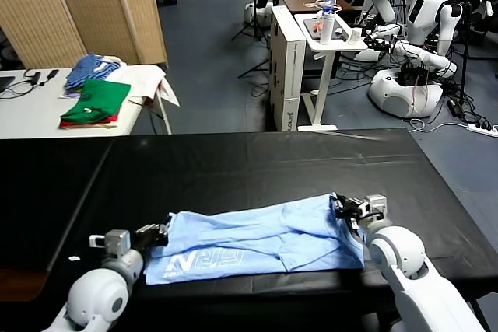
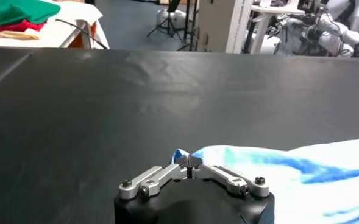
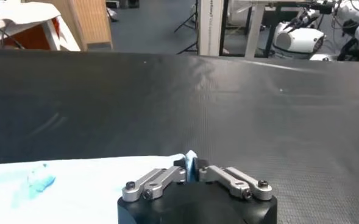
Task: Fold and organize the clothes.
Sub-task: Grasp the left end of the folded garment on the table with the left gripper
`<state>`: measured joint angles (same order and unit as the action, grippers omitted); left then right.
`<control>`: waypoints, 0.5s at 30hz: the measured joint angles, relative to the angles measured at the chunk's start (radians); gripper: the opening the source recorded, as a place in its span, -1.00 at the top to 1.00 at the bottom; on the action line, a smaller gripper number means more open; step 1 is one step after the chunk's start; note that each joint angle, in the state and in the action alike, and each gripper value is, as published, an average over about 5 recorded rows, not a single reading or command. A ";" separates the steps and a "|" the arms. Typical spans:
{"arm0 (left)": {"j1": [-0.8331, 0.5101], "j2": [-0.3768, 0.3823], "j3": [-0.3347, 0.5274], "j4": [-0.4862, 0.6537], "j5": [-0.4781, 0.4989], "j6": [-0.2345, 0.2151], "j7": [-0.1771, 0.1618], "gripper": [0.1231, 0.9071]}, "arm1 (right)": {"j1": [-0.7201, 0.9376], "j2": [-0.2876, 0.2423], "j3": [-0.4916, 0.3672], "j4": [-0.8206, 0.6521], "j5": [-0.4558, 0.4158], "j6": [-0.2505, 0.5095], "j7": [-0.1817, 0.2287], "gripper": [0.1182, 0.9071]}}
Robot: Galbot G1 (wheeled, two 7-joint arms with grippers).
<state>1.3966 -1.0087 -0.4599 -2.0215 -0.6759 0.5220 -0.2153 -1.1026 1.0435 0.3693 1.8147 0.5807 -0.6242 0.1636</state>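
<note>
The clothes (image 1: 264, 237), a pale sky-blue T-shirt with white lettering at its front left, lie folded lengthwise on the black table (image 1: 233, 169) near its front edge. My left gripper (image 1: 161, 232) is shut on the shirt's left end, a pinch of blue cloth (image 2: 180, 156) showing between its fingertips. At the shirt's right end my right gripper (image 1: 342, 209) is shut too, with a fold of the cloth (image 3: 191, 163) squeezed upright between its pads. In the wrist views the left gripper (image 2: 189, 164) and right gripper (image 3: 191, 167) both hang a little above the table.
A white side table (image 1: 47, 110) at the back left carries folded green and red garments (image 1: 95, 103) and a blue striped cloth (image 1: 92, 68). Beyond the black table stand a white cabinet (image 1: 292, 68), a small stand with a bottle (image 1: 328, 21) and other robots (image 1: 420, 29).
</note>
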 joint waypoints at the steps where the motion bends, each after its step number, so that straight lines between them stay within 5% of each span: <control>1: 0.002 -0.002 -0.003 -0.001 0.008 -0.004 0.000 0.94 | -0.002 0.003 0.002 -0.002 -0.006 0.004 0.001 0.94; 15: 0.039 -0.016 -0.038 -0.010 0.096 -0.021 0.001 0.94 | -0.014 0.032 0.016 -0.012 -0.020 0.020 0.013 0.94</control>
<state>1.4358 -1.0248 -0.4975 -2.0313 -0.5796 0.5013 -0.2146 -1.1168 1.0752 0.3853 1.8031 0.5604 -0.6046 0.1762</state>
